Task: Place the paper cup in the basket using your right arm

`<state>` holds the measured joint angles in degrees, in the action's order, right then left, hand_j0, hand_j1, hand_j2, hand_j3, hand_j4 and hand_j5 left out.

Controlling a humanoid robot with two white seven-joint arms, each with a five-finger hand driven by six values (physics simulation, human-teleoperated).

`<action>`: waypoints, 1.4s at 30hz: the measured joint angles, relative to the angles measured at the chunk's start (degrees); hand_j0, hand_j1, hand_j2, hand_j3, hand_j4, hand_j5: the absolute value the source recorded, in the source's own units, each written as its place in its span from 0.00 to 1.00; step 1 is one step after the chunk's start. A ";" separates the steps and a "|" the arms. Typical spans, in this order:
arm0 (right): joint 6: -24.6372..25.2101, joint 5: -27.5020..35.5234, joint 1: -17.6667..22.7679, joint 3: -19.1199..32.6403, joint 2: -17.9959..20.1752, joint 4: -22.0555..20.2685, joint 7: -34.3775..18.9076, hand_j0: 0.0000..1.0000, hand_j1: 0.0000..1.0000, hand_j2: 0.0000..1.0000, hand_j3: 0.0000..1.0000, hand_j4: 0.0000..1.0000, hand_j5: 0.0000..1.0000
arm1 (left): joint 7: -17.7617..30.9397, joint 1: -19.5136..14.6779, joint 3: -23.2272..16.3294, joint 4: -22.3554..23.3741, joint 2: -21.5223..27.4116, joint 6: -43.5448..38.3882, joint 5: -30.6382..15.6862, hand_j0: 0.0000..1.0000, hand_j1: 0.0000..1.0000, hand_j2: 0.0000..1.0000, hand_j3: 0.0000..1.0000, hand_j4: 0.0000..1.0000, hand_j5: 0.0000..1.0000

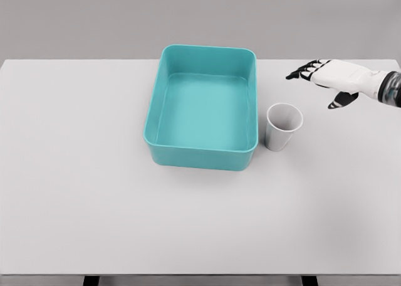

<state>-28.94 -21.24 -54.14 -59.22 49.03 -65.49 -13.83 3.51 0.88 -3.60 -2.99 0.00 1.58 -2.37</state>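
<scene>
Head view, single frame, inspected from largest item to smallest. A white tabletop (75, 192) filled most of the field, its near edge visible just above the bottom of the picture. A teal basket (164, 79) — an open rectangular tub with nothing in it — sat at the centre, long side running away from the camera. The right hand (329, 79) entered from the right edge, held above the tabletop behind and to the right of the cup, apart from it; its fingers (304, 71) were extended and loosely spread, thumb hanging below, holding nothing. A paper cup (283, 128) stood upright, mouth open, just beside the basket's right wall near the front corner; whether the two touched could not be settled.

Judgement on the step in hand: the reach had not yet closed on the cup. A sound grasp would bring the hand down and toward the camera, wrapping the cup's side from the right with thumb opposed to fingers, pressure light — a paper wall is likely to crush. The basket wall stood close on the cup's left, so fingertips needed room there. A lift clear of the rim should precede any sideways travel.

Limits of view: the right arm was cut off past the wrist, the left arm did not appear, and the exact height of the hand over the tabletop could not be judged.
</scene>
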 measured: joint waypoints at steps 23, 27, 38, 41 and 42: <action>-6.13 48.56 13.45 1.07 6.99 -2.94 0.00 1.00 1.00 1.00 1.00 1.00 1.00 | 0.00 0.00 0.00 -0.01 0.00 0.00 0.00 1.00 1.00 1.00 1.00 1.00 1.00; -6.14 53.34 18.28 2.83 7.05 -5.00 0.01 1.00 1.00 1.00 1.00 1.00 1.00 | -0.01 0.00 0.00 0.00 0.00 0.00 0.00 1.00 1.00 1.00 1.00 1.00 1.00; -6.13 56.80 26.19 9.12 4.73 -5.80 0.02 1.00 1.00 1.00 1.00 1.00 1.00 | 0.00 0.00 0.00 0.00 0.00 0.00 0.00 1.00 1.00 1.00 1.00 1.00 1.00; -6.11 57.07 27.25 10.80 3.31 -5.79 0.04 1.00 1.00 1.00 1.00 1.00 1.00 | 0.00 0.00 0.00 0.00 0.00 0.00 0.00 1.00 1.00 1.00 1.00 1.00 1.00; -6.11 57.13 27.60 11.25 2.93 -5.78 0.06 1.00 1.00 1.00 1.00 1.00 1.00 | 0.00 0.00 0.00 0.00 0.00 0.00 0.00 1.00 1.00 1.00 1.00 1.00 1.00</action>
<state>-35.05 35.89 -26.54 -47.97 51.96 -71.27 -13.77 3.51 0.88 -3.60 -2.99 0.00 1.58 -2.37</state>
